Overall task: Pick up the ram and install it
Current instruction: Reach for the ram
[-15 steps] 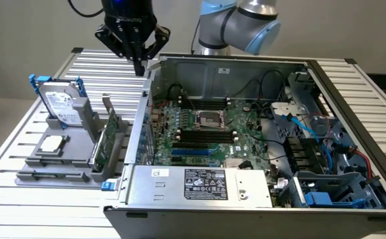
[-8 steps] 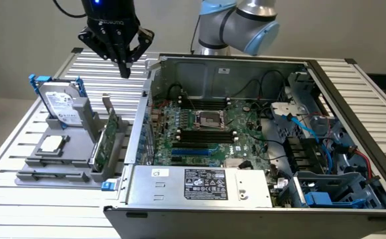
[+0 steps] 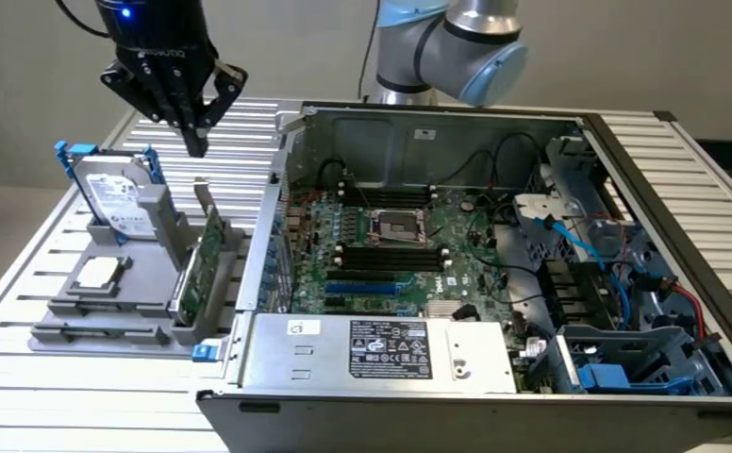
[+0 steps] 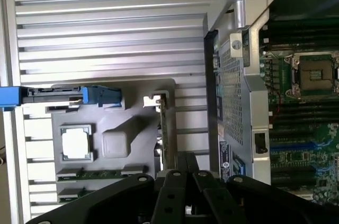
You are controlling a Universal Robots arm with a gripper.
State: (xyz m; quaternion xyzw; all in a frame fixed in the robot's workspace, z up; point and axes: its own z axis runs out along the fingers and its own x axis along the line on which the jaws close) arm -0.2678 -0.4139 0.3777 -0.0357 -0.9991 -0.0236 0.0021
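So the ram sits on its long edge in a slot of the gray tray, at the tray's end farthest from the hard drive. I guess that's so its top edge stays free to pinch. The hand hovers over the tray's hard-drive end, fingers pressed together, holding nothing. The processor chip lies flat mid-tray. The tall expansion card stands along the tray's side nearest the computer case, and it's what I'd call the main thing in the way. It all rests on the slatted counter.
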